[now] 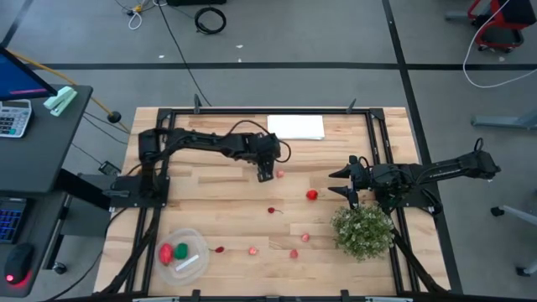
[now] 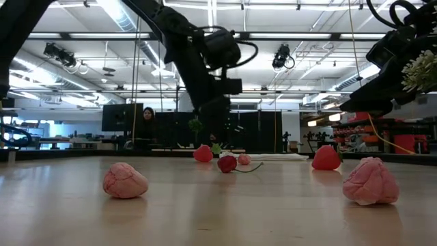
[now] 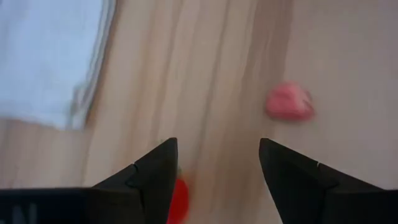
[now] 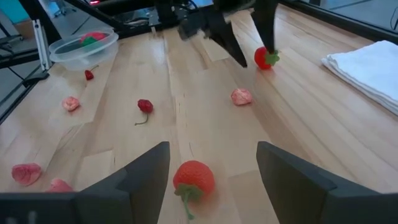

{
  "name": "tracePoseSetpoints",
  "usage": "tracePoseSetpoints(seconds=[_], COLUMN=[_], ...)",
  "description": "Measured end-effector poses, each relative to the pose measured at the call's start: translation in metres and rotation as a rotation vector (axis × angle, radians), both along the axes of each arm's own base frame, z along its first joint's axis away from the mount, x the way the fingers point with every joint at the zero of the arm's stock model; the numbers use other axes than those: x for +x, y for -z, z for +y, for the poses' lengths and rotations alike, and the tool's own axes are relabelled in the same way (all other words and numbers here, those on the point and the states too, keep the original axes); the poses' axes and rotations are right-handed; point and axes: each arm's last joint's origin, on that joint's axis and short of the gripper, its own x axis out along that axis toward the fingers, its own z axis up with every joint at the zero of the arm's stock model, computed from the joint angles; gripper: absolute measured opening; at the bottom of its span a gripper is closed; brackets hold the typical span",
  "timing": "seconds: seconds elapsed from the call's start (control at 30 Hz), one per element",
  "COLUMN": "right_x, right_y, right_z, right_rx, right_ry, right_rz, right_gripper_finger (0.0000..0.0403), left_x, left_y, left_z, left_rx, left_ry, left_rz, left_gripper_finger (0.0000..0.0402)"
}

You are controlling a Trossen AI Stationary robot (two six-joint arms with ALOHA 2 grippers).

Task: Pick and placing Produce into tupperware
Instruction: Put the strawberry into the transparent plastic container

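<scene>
Produce lies scattered over the wooden table (image 1: 218,218): a strawberry (image 1: 311,195) near the middle, a dark cherry with a stem (image 1: 272,210), several pale pink lumps (image 1: 294,253) toward the near edge, and a small red piece with green leaves (image 4: 266,57) right at the left gripper (image 1: 265,174). The clear round tupperware (image 1: 183,254) sits at the table's near left corner, already holding a red piece and a green piece. These pieces look light, small and smooth, so they would likely roll or skid if nudged; the best hold is probably across the widest part of the body, not the stem or leaves.

The left gripper hangs low over the table beside the white folded cloth (image 1: 295,126), its jaws spread apart with nothing between them; the red piece shows just by one finger and a pink lump (image 3: 289,102) lies a little ahead. The right gripper (image 1: 351,181) waits near the bushy green plant (image 1: 363,231), its jaws also apart and empty, facing the strawberry.
</scene>
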Motion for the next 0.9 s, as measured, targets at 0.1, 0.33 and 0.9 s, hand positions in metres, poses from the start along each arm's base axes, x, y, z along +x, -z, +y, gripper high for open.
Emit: tracePoseSetpoints(seconds=[0.1,0.33,0.9], right_x=[0.0000,-0.0002,-0.0002], right_y=[0.0001,0.0005,0.0006], right_z=[0.0000,0.0000,0.0000], right_rx=[0.000,-0.001,-0.001], right_ry=[0.000,0.000,0.000], right_rz=[0.002,0.005,0.007], right_gripper_finger=[0.0250,0.0250,0.0250], left_x=[0.0009,-0.0002,-0.0057], left_y=[0.0064,0.0062,0.0079], left_z=[0.0026,0.0076,0.0067], left_rx=[0.090,0.164,0.135], left_ry=[-0.014,-0.061,-0.095], left_rz=[0.038,0.057,0.101], left_gripper_finger=[0.0231,0.0231,0.0231])
